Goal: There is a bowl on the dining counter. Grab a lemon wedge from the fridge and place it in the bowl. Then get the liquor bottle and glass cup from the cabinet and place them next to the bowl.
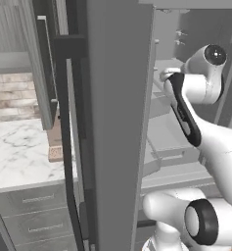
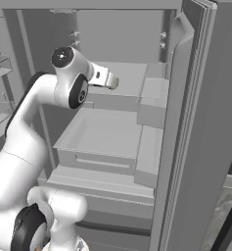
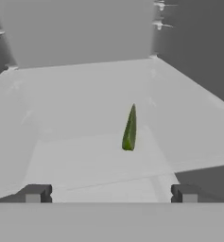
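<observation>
The fridge stands open, and my arm reaches into its upper part. On a pale grey shelf inside it stands the lemon wedge, a thin greenish-yellow sliver on its edge. My gripper is open, short of the wedge, which sits a little right of the middle between the two dark fingertips. Nothing is between the fingers. From the right base view the hand hovers over the upper shelf. The bowl, dining counter, liquor bottle and glass cup are out of view.
The open fridge door rises close on the arm's left, and the other door on its right. Below the hand lie a deep fridge drawer and lower ledges. A marble worktop backed by brick tiles sits left, over grey drawers.
</observation>
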### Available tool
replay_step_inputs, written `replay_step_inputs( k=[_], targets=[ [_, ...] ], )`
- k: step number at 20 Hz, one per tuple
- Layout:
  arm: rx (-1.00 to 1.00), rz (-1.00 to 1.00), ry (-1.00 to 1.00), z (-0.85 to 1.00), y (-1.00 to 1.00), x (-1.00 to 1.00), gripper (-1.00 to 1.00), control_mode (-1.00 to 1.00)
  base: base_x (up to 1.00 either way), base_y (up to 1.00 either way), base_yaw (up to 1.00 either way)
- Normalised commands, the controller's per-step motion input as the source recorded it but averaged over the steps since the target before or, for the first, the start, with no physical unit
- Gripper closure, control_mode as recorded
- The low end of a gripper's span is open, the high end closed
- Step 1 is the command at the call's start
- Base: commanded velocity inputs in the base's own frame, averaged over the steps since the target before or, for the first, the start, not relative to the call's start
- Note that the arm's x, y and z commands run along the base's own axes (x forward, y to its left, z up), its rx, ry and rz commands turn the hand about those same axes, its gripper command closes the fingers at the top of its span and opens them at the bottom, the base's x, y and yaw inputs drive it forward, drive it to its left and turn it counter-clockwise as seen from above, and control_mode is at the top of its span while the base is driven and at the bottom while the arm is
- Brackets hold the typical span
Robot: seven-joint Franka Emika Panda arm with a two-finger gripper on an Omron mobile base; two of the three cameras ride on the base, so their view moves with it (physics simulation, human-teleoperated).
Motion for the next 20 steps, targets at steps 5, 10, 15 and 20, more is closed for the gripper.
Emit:
replay_step_inputs(
  k=[5, 10, 15, 20],
  targets=[
    [0.0, -0.03, 0.02, -0.18, -0.11, 0.6, -1.0, -1.0, 0.0, 0.0, 0.0],
    [0.0, -0.05, 0.0, 0.0, -0.32, 0.32, -1.0, -1.0, 0.0, 0.0, 0.0],
    [0.0, -0.05, 0.06, -0.19, -0.16, 0.43, -1.0, -1.0, 0.0, 0.0, 0.0],
    [0.0, -0.01, 0.02, -0.08, 0.0, 0.49, -1.0, -1.0, 0.0, 0.0, 0.0]
  ],
)
